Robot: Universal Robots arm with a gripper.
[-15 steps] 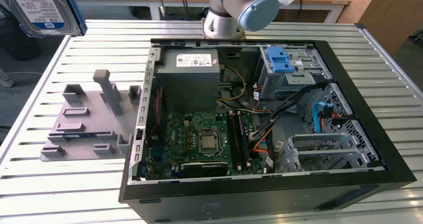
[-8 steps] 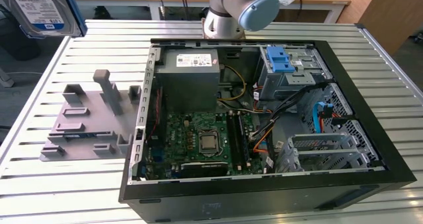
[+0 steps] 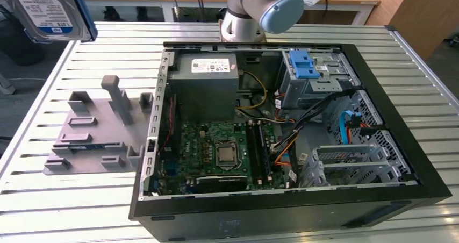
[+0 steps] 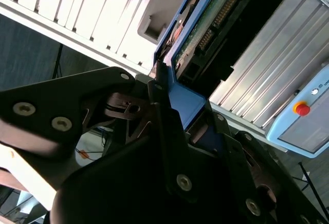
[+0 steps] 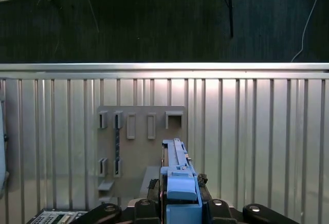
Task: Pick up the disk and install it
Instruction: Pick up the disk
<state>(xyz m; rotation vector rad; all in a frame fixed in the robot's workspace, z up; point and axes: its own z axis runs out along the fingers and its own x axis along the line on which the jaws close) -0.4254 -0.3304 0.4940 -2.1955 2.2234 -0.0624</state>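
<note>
jaws clenched on the blue-framed end of the disk (image 5: 175,158), gripper (image 4: 165,96) holding it in the air at the exterior view's left, over the grey holder (image 3: 93,133), well apart from the open computer case (image 3: 420,170). risk: grip looks narrow, so the disk could twist or slip, or clip the case wall near the drive bay (image 3: 315,76). disk stands on edge, long axis straight out from the jaws toward the table (image 3: 64,202).

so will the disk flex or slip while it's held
Likely stiff: the disk is a flat metal slab, jutting straight from the gripper. Probably heavy for its size, being metal. It might pivot or slip, since the grip seems to sit on its smooth blue plastic frame.
</note>
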